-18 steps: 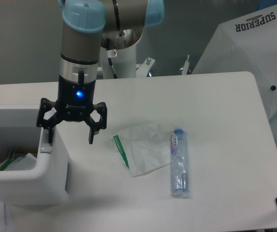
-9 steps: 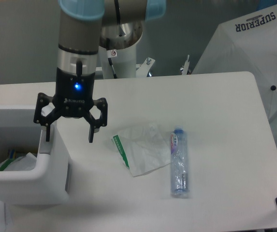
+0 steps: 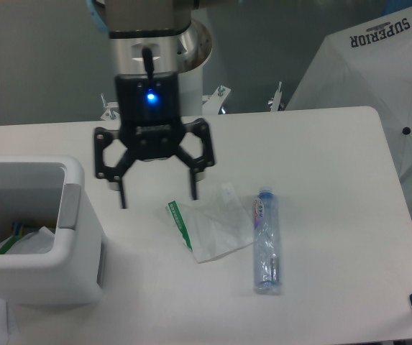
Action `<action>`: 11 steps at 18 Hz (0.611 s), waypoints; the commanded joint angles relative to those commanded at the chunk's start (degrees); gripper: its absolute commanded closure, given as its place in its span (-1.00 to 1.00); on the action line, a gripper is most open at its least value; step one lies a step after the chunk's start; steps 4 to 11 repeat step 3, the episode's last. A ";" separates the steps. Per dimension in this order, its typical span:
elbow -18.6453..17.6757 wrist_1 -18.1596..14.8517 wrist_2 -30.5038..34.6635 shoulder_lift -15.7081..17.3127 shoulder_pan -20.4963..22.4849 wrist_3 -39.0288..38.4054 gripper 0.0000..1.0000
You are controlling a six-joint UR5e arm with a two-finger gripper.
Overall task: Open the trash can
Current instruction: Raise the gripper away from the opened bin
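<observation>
Moved rightward since the earlier frames, the gripper [image 3: 158, 195] has left the bin's rim and hangs above bare table [image 3: 321, 144] with its jaws spread wide, grasping nothing. Left of it and well apart stands the trash can [image 3: 62, 269], a white boxy bin with rounded corners, cut off by the frame's left edge; it is open, and its contents are hard to make out. Just right of the gripper lies a crumpled wrapper [image 3: 211, 221], then a plastic bottle [image 3: 266, 241].
</observation>
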 joint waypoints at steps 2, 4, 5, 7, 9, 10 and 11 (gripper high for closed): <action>-0.44 -0.09 0.45 0.00 0.88 1.77 -1.00; -0.53 -0.09 0.45 0.09 1.67 2.47 -1.00; -0.53 -0.09 0.45 0.09 1.67 2.47 -1.00; -0.53 -0.09 0.45 0.09 1.67 2.47 -1.00; -0.53 -0.09 0.45 0.09 1.67 2.47 -1.00; -0.53 -0.09 0.45 0.09 1.67 2.47 -1.00; -0.53 -0.09 0.45 0.09 1.67 2.47 -1.00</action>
